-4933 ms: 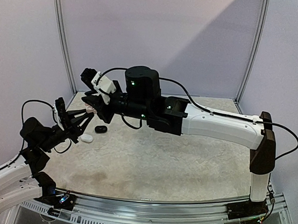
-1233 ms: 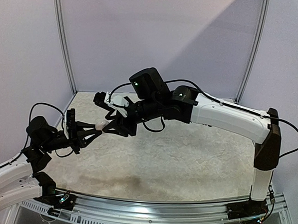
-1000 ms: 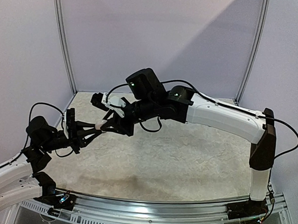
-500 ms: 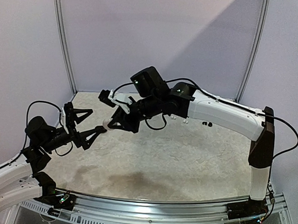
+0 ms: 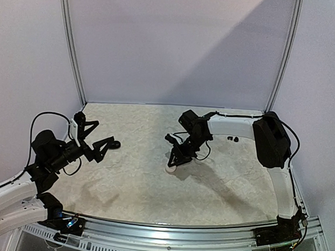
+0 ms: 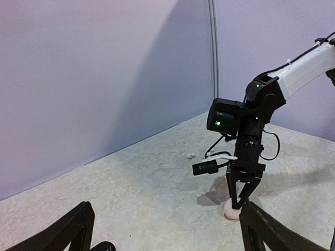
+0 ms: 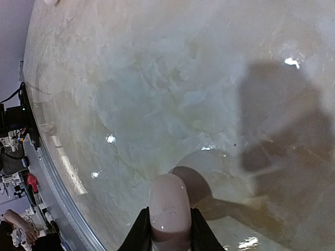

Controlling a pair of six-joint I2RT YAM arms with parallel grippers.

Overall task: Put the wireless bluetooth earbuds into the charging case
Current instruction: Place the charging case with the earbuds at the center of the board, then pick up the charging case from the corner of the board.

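The right gripper pinches a pale pink charging case at the middle of the table. The case's long axis runs in line with the fingers, rounded end downward, its other end hidden between them. Two earbuds near the right edge are too small to read. The left gripper gapes wide by the left edge.

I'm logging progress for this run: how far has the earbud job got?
Nothing looks inserted yet. In hand: the right gripper has its fingers shut on the pale pink case, resting on the table, lid apparently closed. The left gripper is open beside the black case. Left: the black earbuds and white earbuds lie loose on the table; cases need opening, buds seating.
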